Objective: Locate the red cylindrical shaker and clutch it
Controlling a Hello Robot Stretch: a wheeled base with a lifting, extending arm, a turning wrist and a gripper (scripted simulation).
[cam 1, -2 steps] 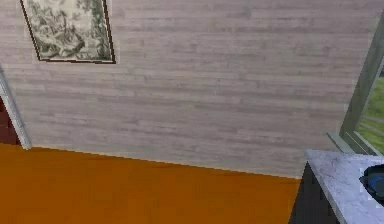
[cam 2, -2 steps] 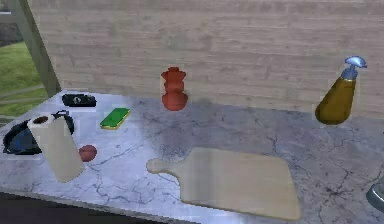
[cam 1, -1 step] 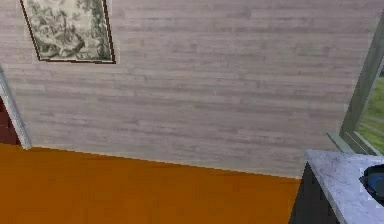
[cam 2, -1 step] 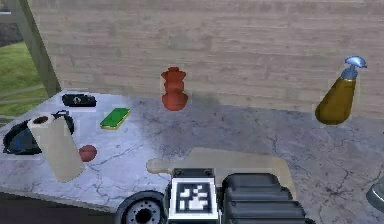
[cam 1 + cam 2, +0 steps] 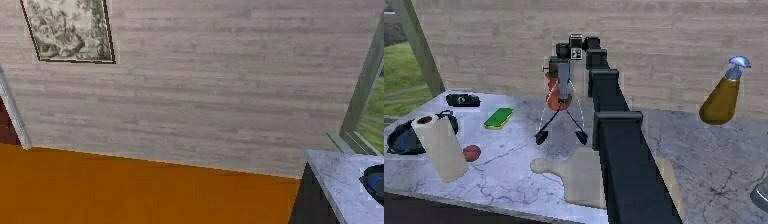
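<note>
In the arm side view a small red cylindrical thing, likely the shaker (image 5: 556,97), shows at the gripper's dark body, near the back of the marble countertop (image 5: 504,170). The arm's dark bar rises from the bottom edge. The gripper (image 5: 562,136) points its two thin fingers (image 5: 545,131) down toward the countertop. I cannot tell whether the gripper holds the red thing or whether it stands on the counter behind it.
On the counter are a paper towel roll (image 5: 439,145), a green sponge (image 5: 499,118), a small black thing (image 5: 462,100), a small red blob (image 5: 472,153), a pale board (image 5: 574,175) and a yellow bottle (image 5: 724,97). In the forward view, a framed picture (image 5: 68,28) hangs on the plank wall above orange floor (image 5: 130,190).
</note>
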